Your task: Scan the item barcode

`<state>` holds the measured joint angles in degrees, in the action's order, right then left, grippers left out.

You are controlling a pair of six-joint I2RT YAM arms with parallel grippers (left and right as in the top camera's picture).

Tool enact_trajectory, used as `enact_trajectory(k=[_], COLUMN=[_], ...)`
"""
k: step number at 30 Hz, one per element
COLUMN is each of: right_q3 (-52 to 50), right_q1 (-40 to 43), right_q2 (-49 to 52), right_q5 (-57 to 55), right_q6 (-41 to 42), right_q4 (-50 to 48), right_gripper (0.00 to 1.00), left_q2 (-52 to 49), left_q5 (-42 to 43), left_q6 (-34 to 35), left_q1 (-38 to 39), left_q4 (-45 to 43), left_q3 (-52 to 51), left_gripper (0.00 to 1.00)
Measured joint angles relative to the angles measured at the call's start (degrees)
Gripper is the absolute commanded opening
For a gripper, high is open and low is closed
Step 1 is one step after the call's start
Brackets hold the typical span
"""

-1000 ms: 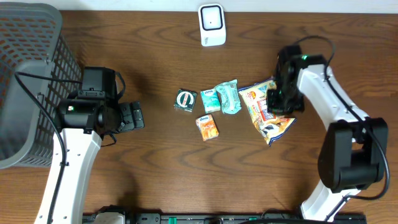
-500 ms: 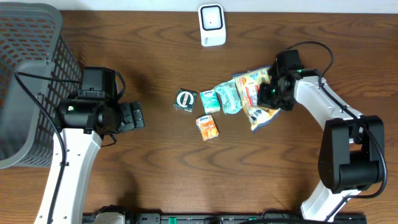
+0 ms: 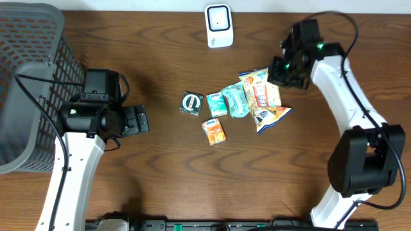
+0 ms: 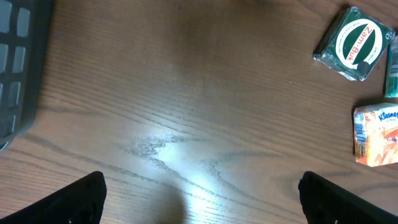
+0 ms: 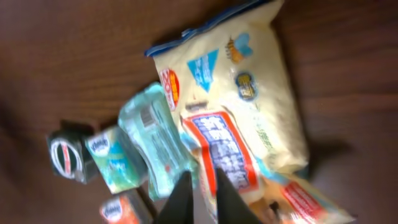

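A small heap of items lies mid-table: a pale yellow snack bag [image 3: 262, 90] [image 5: 249, 93] with a red-and-white label [image 5: 224, 149] on it, a teal wipes pack [image 3: 235, 99], a teal tissue pack [image 3: 216, 103], an orange tissue pack [image 3: 214, 131] and a green round-label box [image 3: 191, 103] [image 4: 352, 43]. The white scanner [image 3: 218, 25] stands at the far edge. My right gripper [image 3: 282, 66] [image 5: 204, 186] hovers above the snack bag's right end, jaws almost together, nothing clearly between them. My left gripper [image 3: 136, 120] [image 4: 202, 205] is wide open over bare wood, left of the box.
A grey mesh basket [image 3: 32, 77] fills the far left corner beside my left arm. The yellow snack bag's near end is crumpled. Brown wood shows between the left gripper and the heap.
The right gripper swung toward the far edge and rose. The snack bag slid left and turned, ending against the wipes pack. The left arm stayed still.
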<state>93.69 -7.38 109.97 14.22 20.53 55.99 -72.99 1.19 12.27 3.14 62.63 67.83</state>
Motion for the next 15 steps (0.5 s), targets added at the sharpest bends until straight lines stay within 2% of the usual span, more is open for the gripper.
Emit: enact_trajectory(k=[7, 9, 13, 15], right_q3=[1.97, 0.94, -3.69, -6.36], right_q1=[0.0, 0.0, 0.07, 0.33], right_q2=[0.02, 0.0, 0.02, 0.02], right_q5=[-8.2, -11.47, -16.87, -18.12], right_q6=[-5.4, -6.25, -7.15, -7.21], right_q4=[11.65, 12.72, 11.89, 10.84], right_gripper=[0.28, 0.37, 0.47, 0.61], left_q2=[0.0, 0.0, 0.0, 0.0], left_q5=[-0.02, -0.02, -0.02, -0.02], left_q6=[0.0, 0.0, 0.0, 0.0], left_q1=[0.0, 0.0, 0.0, 0.0], left_q4=[0.0, 0.0, 0.0, -0.02], left_q3=[0.0, 0.0, 0.0, 0.0], left_gripper=[0.98, 0.98, 0.98, 0.98])
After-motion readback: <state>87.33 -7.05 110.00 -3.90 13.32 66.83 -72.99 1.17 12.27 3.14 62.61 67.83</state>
